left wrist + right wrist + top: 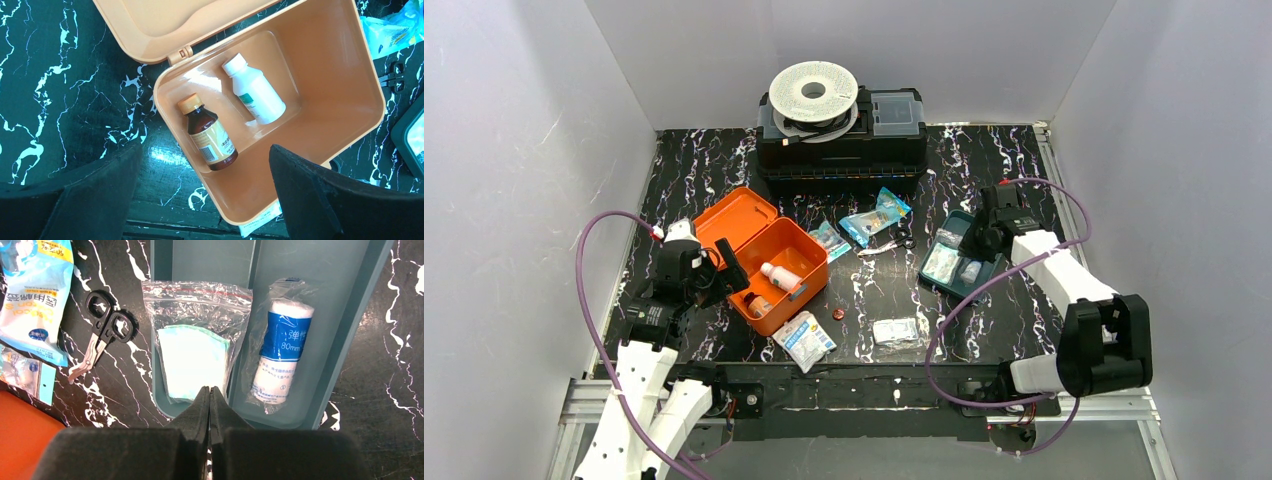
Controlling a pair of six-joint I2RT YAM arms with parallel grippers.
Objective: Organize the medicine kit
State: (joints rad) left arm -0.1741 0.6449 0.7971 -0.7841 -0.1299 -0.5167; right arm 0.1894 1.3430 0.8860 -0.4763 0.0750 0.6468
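Observation:
The medicine kit (796,246), an orange box, lies open at the table's left with its lid (734,222) folded back. A brown bottle (210,135) and a white bottle (255,90) lie inside it. My left gripper (205,146) hovers open over the box's near corner, holding nothing. The kit's teal tray (932,278) sits apart on the right. It holds a bagged mask (195,350) and a wrapped bandage roll (282,355). My right gripper (209,390) is shut and empty above the tray's middle.
Black-handled scissors (102,332) and a blue packet (35,295) lie left of the tray. More packets (805,340) (896,331) lie near the front edge. A black toolbox (841,150) with a white spool (813,92) stands at the back. White walls close in three sides.

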